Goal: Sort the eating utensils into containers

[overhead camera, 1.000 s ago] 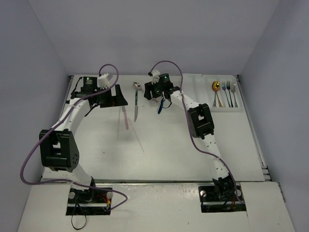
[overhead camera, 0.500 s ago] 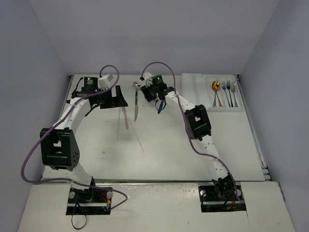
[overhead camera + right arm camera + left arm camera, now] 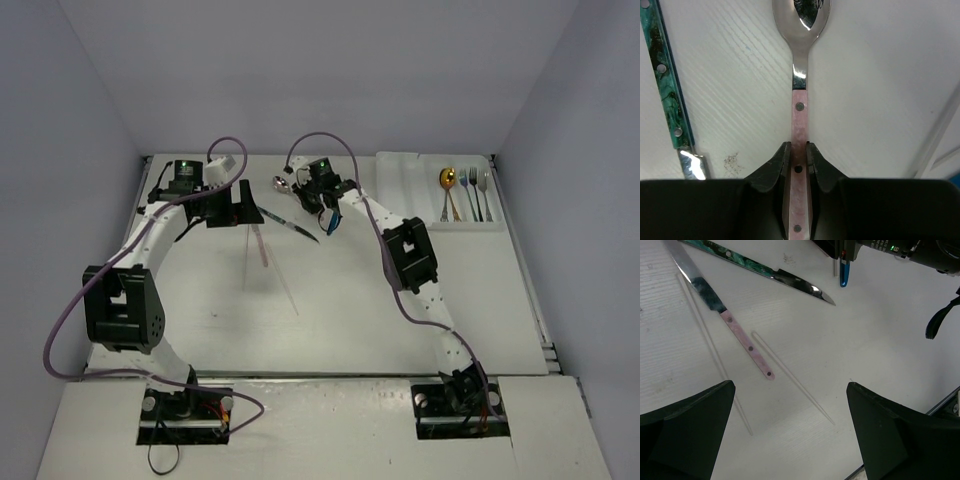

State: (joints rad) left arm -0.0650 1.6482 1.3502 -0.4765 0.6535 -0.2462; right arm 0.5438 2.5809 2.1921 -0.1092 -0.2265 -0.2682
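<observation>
Right claw (image 3: 798, 152) clamps the spoon (image 3: 800, 75) by its slim, seemingly marbled pink handle; left claw (image 3: 790, 385) gapes apart.

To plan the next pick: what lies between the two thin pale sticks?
A silver knife with a pink handle; its handle sits in the gap between one thin pale stick and the second thin pale stick. The left wrist view shows it.

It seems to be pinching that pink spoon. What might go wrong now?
1. The right gripper pinches the spoon only by its slim handle, so it may swivel or slip when lifted.
2. The teal knife lies close beside it and could get knocked.
3. The tray sits to the right; a weak grip might drop it on the way.
</observation>
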